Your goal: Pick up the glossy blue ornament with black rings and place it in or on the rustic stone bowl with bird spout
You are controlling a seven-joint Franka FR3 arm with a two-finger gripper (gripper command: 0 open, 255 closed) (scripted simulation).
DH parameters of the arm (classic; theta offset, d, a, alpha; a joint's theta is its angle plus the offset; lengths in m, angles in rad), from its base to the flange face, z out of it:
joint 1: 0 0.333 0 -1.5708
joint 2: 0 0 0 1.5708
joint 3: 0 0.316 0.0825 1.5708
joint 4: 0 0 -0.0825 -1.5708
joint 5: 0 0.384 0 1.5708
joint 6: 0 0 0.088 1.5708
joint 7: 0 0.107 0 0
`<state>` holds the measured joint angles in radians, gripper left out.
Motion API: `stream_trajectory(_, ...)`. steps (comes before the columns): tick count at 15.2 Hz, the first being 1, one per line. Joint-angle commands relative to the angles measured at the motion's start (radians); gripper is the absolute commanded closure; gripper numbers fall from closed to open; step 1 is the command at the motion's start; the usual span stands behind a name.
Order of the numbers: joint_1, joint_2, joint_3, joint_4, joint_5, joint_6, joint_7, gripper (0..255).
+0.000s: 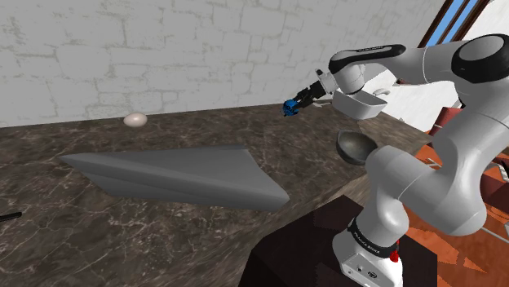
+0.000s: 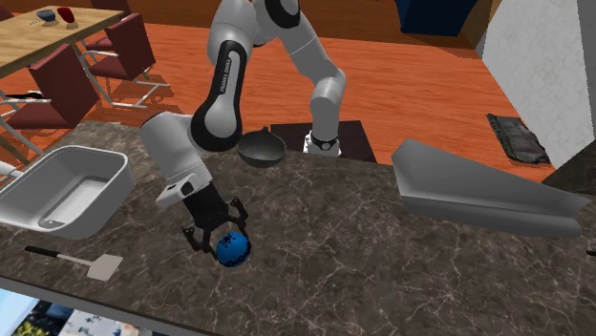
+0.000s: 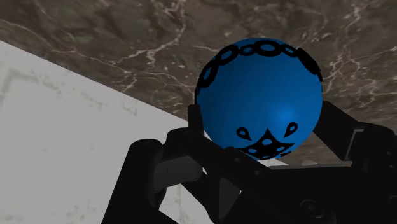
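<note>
Clenched on the glossy blue ornament (image 3: 257, 95) with black rings, the gripper (image 2: 222, 241) is held above the dark marbled countertop (image 2: 382, 258), close to its far wall edge. The dark bowl (image 1: 356, 147) is seen nearer the stand (image 1: 302, 245), to the shoulder view's right; a carry back that way is judged necessary. A whitish stone-block wall (image 1: 163, 49) and orange floorboards (image 2: 401, 86) are shown around.
</note>
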<state>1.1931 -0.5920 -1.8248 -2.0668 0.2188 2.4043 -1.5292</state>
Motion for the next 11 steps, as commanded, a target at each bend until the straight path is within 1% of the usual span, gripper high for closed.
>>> stream_trajectory(1, -0.017, 0.013, 0.020, 0.010, 0.007, -0.022, 0.007, 255)
stream_trajectory(11, -0.093, 0.071, 0.112, 0.066, 0.036, -0.124, 0.046, 255)
